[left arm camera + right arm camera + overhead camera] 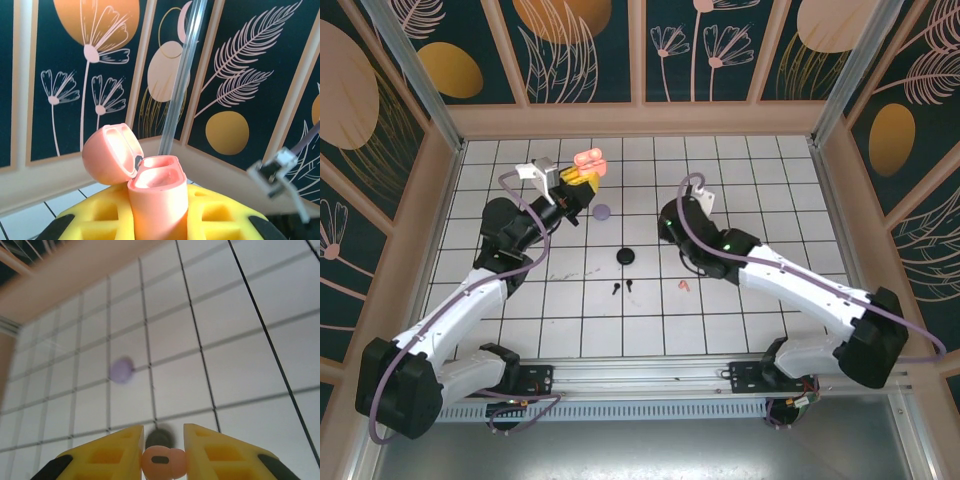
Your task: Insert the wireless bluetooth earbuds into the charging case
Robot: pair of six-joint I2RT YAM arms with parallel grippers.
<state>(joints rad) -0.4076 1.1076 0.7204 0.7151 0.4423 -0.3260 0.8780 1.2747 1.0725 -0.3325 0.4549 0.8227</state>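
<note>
My left gripper (578, 180) is shut on the salmon-pink charging case (156, 192), held upright above the far left of the table with its lid (107, 152) flipped open. Both of its sockets look empty. The case (590, 161) shows pink above the yellow fingers (215, 212). My right gripper (163, 440) is shut on a salmon-pink earbud (162, 463), pinched between its yellow fingertips over the tiles. Another pink earbud (683, 286) lies on the table right of centre. Two black earbuds (623, 289) lie side by side near the middle.
A round lilac object (602, 212) sits on the tiles close to the left gripper, also seen as the lilac object (121, 370) ahead of my right fingers. A round black object (626, 257) lies mid-table. Wooden walls (640, 120) ring the grid floor.
</note>
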